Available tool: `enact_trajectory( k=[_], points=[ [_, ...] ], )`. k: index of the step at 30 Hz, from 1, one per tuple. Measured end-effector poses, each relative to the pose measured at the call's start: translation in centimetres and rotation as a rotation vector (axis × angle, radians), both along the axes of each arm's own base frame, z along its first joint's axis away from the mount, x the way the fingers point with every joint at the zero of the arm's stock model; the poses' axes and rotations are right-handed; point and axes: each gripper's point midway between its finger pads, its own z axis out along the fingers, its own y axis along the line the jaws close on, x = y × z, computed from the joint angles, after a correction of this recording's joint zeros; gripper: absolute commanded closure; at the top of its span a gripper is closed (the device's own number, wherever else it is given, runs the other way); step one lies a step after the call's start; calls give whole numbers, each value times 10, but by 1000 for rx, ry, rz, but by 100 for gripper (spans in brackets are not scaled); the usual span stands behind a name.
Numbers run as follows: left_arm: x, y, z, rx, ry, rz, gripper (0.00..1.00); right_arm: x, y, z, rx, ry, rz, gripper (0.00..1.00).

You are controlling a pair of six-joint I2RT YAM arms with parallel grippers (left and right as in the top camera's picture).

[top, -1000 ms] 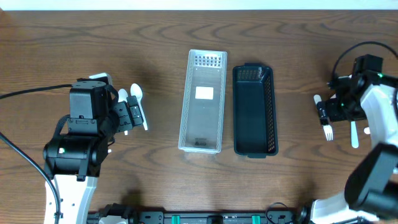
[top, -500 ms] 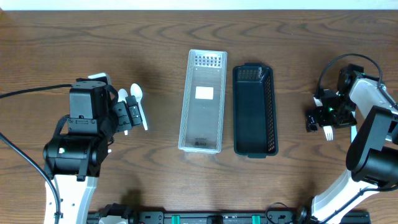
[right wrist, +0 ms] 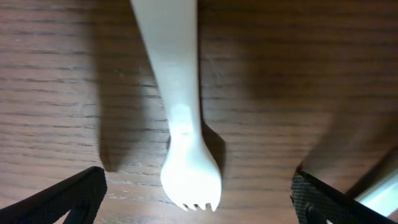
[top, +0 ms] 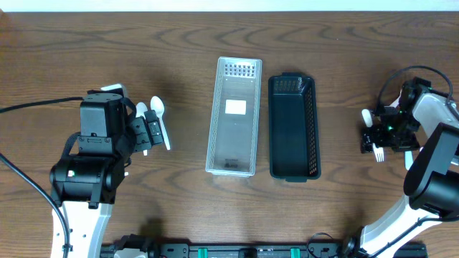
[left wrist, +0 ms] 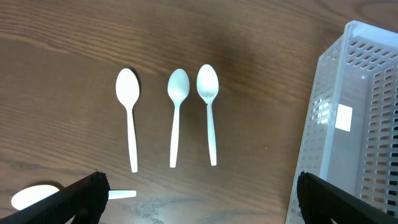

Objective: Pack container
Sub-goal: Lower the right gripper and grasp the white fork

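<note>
From the near-left corner of the table (top: 179, 43) the left arm rises and bends toward the middle. Its left gripper (top: 147, 132) hangs over the wood, pointing at the centre, with its jaws spread wide and holding nothing. Under it three white spoons (left wrist: 176, 112) lie side by side, handles toward the gripper and apart from one another. The bowl of a fourth spoon (left wrist: 34, 195) peeks out beside one finger. On the other side, the right arm comes up from the near-right corner and loops along the right edge, its wrist turned inward. The right gripper (top: 374, 140) sits close above a white fork (right wrist: 180, 124) that lies flat on the table; its fingers are parted on either side of the fork and do not touch it. In the middle of the worktop, well apart from both arms, a clear basket (top: 214, 122) and a black basket (top: 315, 129) stand side by side, almost touching, their long sides running from near to far.
</note>
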Motion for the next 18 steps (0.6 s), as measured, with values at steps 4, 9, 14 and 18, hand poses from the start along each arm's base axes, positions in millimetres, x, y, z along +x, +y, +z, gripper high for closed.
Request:
enact_trajectory(
  k=[4, 9, 14, 18],
  points=[
    [-1, 0, 0, 0, 3, 0, 2, 1, 0, 0, 3, -7, -6, 1],
    [-1, 0, 0, 0, 3, 0, 2, 2, 0, 0, 5, -9, -11, 1],
    [-1, 0, 0, 0, 3, 0, 2, 3, 0, -1, 3, -13, -14, 1],
    [-1, 0, 0, 0, 3, 0, 2, 6, -3, -3, -11, -28, -21, 1]
  ],
)
